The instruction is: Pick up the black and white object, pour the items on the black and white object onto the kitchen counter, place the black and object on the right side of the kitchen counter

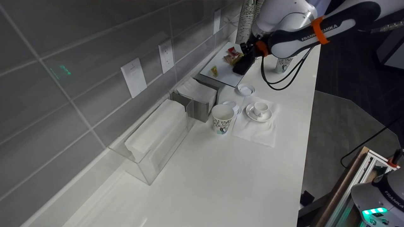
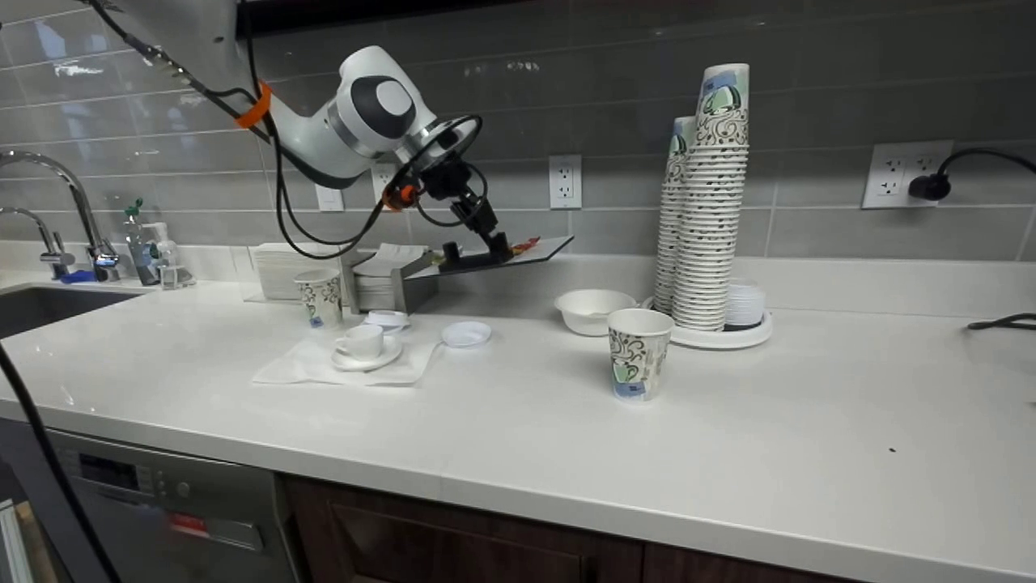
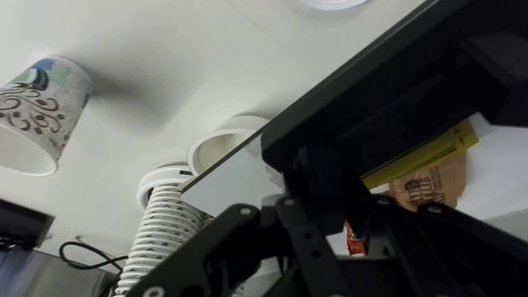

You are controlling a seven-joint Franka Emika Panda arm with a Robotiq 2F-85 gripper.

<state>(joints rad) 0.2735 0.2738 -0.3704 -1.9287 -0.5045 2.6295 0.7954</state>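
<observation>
Grey tiled wall (image 2: 615,121) across the top of an exterior view, long white counter (image 2: 769,453) below it. Robot arm (image 2: 376,105) reaches in from upper left there — holding the black-and-white board (image 1: 224,68) off the counter, tilted, upper half near the middle in both exterior views. Gripper (image 3: 319,181) is pinching the black handle piece (image 3: 371,111) on it. Patterned paper cup (image 2: 638,356) stands right of centre — small packets (image 1: 233,52) lie on the board.
</observation>
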